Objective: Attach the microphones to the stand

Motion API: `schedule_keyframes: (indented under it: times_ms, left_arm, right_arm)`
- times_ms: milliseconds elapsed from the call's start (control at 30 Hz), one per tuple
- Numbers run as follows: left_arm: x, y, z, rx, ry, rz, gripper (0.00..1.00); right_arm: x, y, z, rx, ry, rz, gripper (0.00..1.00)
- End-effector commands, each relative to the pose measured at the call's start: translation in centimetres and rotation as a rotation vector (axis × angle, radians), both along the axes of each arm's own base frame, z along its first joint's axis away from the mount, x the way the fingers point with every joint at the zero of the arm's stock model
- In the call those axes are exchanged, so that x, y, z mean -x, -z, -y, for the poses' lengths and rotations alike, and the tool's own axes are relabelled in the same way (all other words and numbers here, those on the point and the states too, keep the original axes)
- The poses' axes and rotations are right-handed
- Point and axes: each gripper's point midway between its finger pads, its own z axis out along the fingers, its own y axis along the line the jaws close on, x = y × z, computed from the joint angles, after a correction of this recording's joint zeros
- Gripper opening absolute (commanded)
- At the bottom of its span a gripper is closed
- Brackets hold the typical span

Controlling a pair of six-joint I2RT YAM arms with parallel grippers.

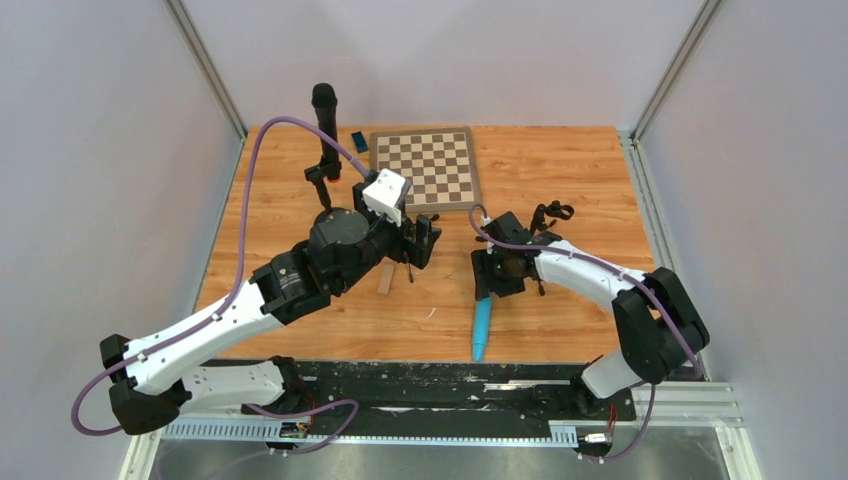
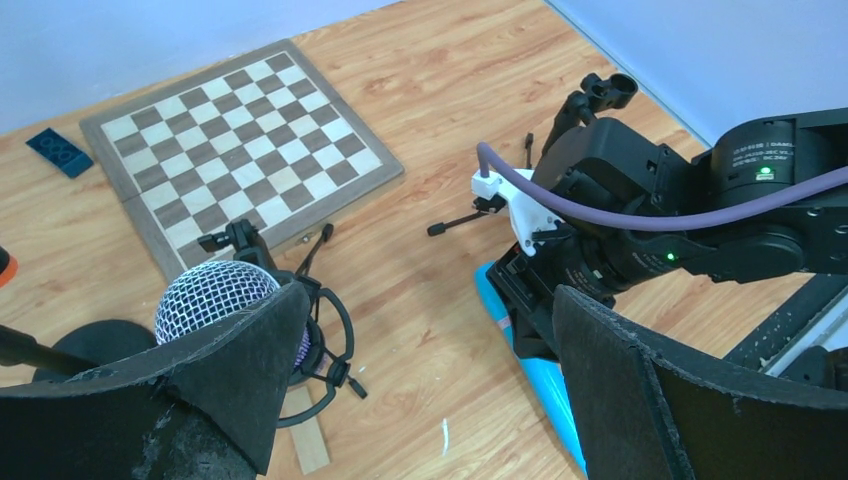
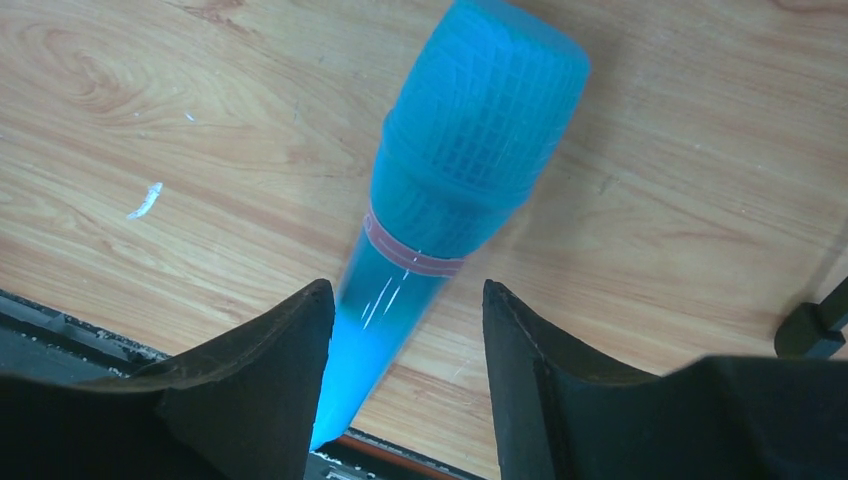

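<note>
1. Your right gripper (image 3: 405,292) straddles the light blue microphone (image 3: 450,190). The microphone lies flat on the table (image 1: 560,170), grille end pointing away from the arms and tail toward the near edge. The jaws are apart and bare wood shows between one finger and the body, so nothing is clamped yet.
2. Centre the body between the fingers (image 3: 270,380) before you squeeze. In the wrist view it sits closer to one of them, and an off-centre pinch would likely roll the round shaft.
3. Grip close under the pink band (image 3: 412,258). The handle tapers toward the tail, so a hold further down looks more likely to slip.
4. Your left gripper (image 2: 430,300) is spread wide and holds nothing. The purple microphone (image 2: 215,295) sits just beside one of its fingers, apparently in a black cradle (image 2: 325,345). The black microphone (image 1: 324,120) stands upright at the far left.
5. The blue microphone's tail lies close to the table's near edge, so lift straight up; don't drag it back.
6. The small black clip stand (image 1: 551,213), just beyond your right gripper, looks like the free one, and the wood between them is bare.
7. The left gripper and the chessboard (image 1: 425,165) crowd the left side, so keep the swing to the right.
</note>
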Motion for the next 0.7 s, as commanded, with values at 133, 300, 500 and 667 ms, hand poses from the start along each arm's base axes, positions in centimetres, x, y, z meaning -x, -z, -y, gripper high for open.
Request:
schedule_keyframes:
  times_ms: [133,300,500,667]
  left_arm:
    - [0.0,-1.0,-0.3,0.022,-0.01,0.037,1.0]
    - [0.2,-1.0,-0.9,0.025,-0.016,0.054,1.0]
    - [0.2,-1.1,-1.3,0.033,-0.021,0.068,1.0]
    - [0.2,-0.9,-1.3,0.025,-0.023,0.069,1.0]
  right_arm:
    - [-1.4,1.5,-1.5,0.029,-0.028,0.015,0.46]
    - [-2.2,1.9,-1.9,0.093,-0.069,0.055,0.36]
    - [-3.1,1.4,-1.5,0.133,-0.088,0.105,0.24]
    - [-2.8,1.8,-1.1,0.161,-0.081,0.093,0.37]
